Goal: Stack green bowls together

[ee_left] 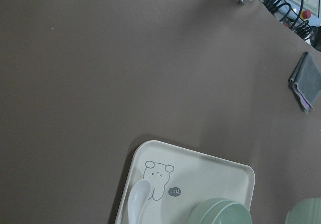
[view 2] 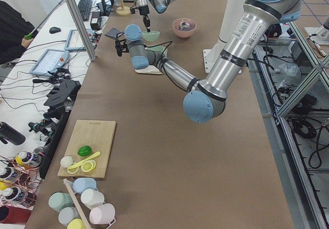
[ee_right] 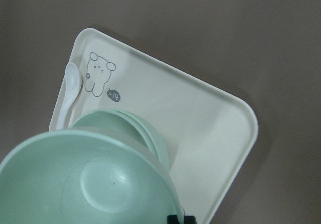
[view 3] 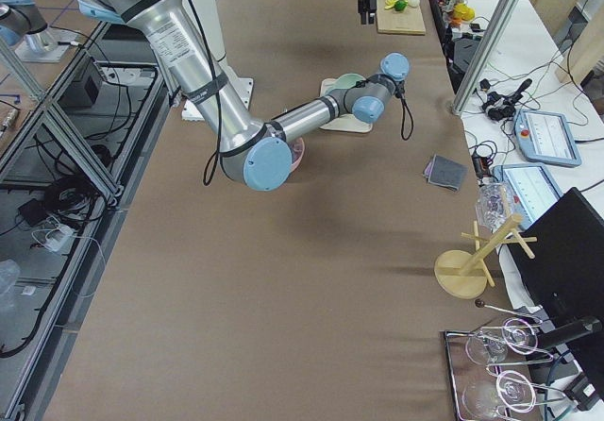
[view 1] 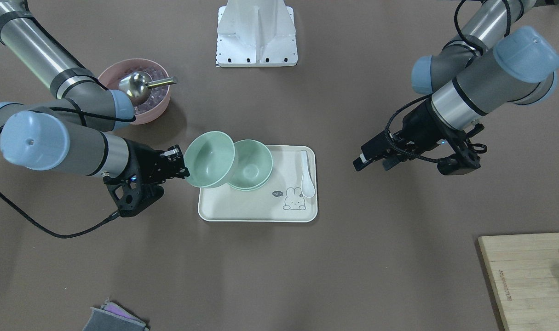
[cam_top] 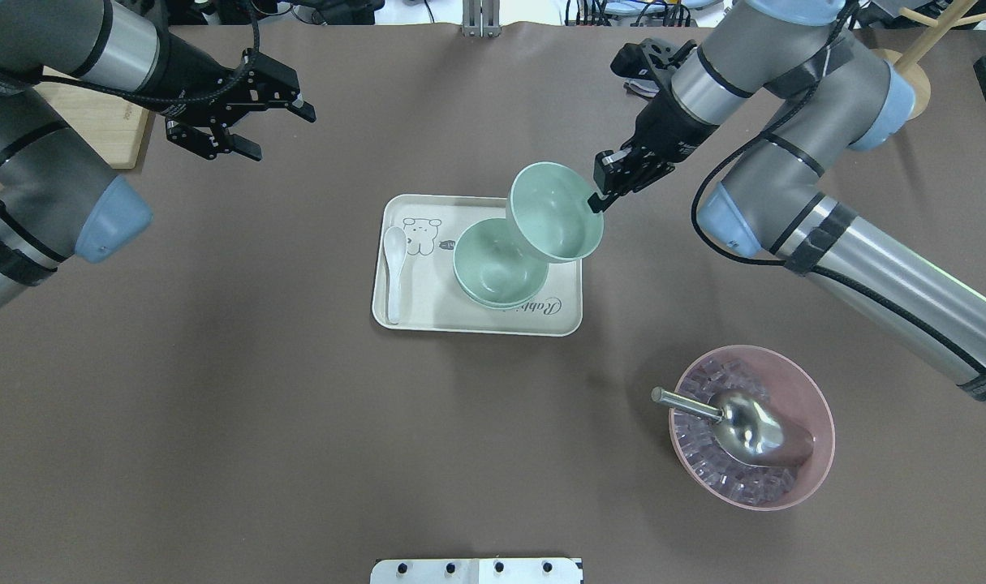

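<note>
1. Three small round pale mint-green plastic bowls. A nested pair (cam_top: pixel 497 264) sits on the cream rectangular plastic tray (cam_top: pixel 428 312) at mid-worktop. The third bowl (cam_top: pixel 557 212) hangs raised and tilted, overlapping the pair on the side toward the far right corner.
2. Right gripper (cam_top: pixel 600 195): clamped on the third bowl's rim. Left gripper (cam_top: pixel 282 134): jaws spread wide, empty, hovering toward the far left corner.
3. Hazard: a thin rim pinch on a tilted bowl may let it slip or swing. Released at this tilt, it would likely land askew on the pair's rim and tip onto the tray.
4. Hazard: an off-centre descent could shove the nested pair and slide the light tray.
5. White plastic spoon (cam_top: pixel 393 272): lies on the tray's left side, apart from the bowls and out of the path.
6. Large pink bowl (cam_top: pixel 827 442) with clear cubes and a metal scoop (cam_top: pixel 744 422): toward the near right corner, well apart.
7. Wooden cutting board (cam_top: pixel 95 122) at the far left corner and a grey folded cloth (view 1: pixel 116 317) by the far edge: neither obstructs.
</note>
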